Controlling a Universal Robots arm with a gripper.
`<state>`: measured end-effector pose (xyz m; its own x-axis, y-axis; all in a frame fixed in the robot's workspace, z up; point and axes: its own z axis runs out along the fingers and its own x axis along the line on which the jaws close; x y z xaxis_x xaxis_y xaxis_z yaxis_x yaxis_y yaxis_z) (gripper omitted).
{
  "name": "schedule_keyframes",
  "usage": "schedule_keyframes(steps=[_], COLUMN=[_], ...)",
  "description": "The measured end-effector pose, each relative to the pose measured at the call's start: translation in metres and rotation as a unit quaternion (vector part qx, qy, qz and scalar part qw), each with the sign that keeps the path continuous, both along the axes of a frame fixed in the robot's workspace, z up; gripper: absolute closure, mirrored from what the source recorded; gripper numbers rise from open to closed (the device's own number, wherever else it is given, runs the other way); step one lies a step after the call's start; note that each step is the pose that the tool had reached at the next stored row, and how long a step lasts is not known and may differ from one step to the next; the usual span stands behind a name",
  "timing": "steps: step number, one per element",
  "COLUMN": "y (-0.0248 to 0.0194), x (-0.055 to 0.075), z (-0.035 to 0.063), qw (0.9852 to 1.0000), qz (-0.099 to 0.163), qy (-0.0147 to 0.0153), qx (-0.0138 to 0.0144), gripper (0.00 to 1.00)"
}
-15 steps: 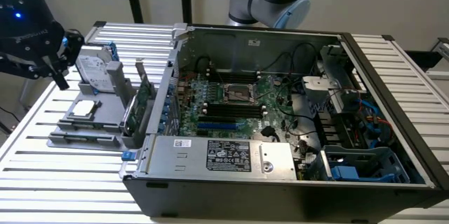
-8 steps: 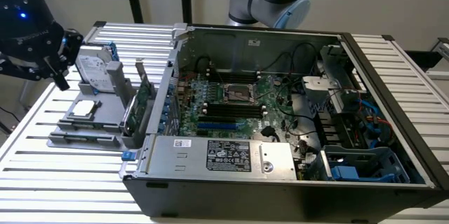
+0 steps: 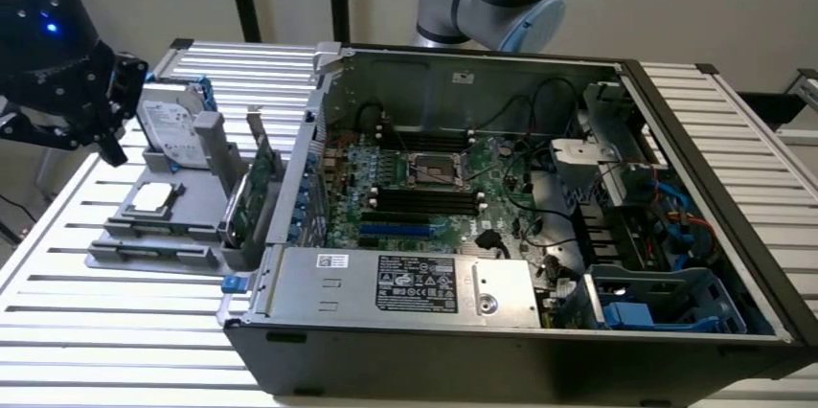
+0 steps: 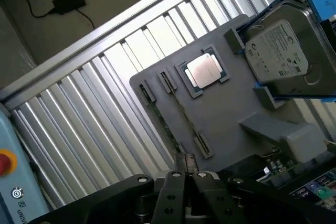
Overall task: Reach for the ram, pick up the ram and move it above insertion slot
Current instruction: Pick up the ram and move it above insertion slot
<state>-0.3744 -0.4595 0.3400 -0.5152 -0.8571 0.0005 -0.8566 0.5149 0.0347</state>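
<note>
The ram [image 4: 168, 127] is a thin green stick standing on edge in the grey holder tray [image 4: 226, 114], between two small clips. In the wrist view my gripper [image 4: 188, 173] hangs over the stick's near end, with its dark fingers [image 4: 176, 178] pressed together and nothing between them. From the exterior view the gripper [image 3: 102, 138] is up in the air at the left, above the tray [image 3: 122, 257]. The black memory slots [image 3: 422, 200] lie on the motherboard inside the open computer case [image 3: 511, 331].
On the tray sit a silver processor [image 4: 203, 70], a hard drive [image 4: 281, 53] in a blue bracket, and an upright green expansion card [image 3: 262, 188] next to the case wall. A slatted metal table [image 3: 115, 351] carries everything. A control box with a red button [image 4: 4, 162] stands beside it.
</note>
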Motion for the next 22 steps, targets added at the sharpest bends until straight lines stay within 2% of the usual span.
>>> schedule_keyframes(steps=[3, 6, 11, 14, 17, 22], y=[0.0, 0.0, 0.0, 0.0, 0.0, 0.0], x=[0.0, 0.0, 0.0, 0.0, 0.0, 0.0], z=[-0.0007, -0.0013, -0.0024, -0.0031, -0.0037, -0.0049], qw=[0.9996, 0.9985, 0.995, 0.9919, 0.9881, 0.9801], qz=[0.027, 0.054, 0.1, 0.127, 0.154, 0.198], qy=[0.0, 0.0, 0.0, 0.0, 0.0, 0.0], qx=[0.0, 0.0, 0.0, 0.0, 0.0, 0.0], gripper=[0.89, 0.89, 0.89, 0.89, 0.89, 0.89])
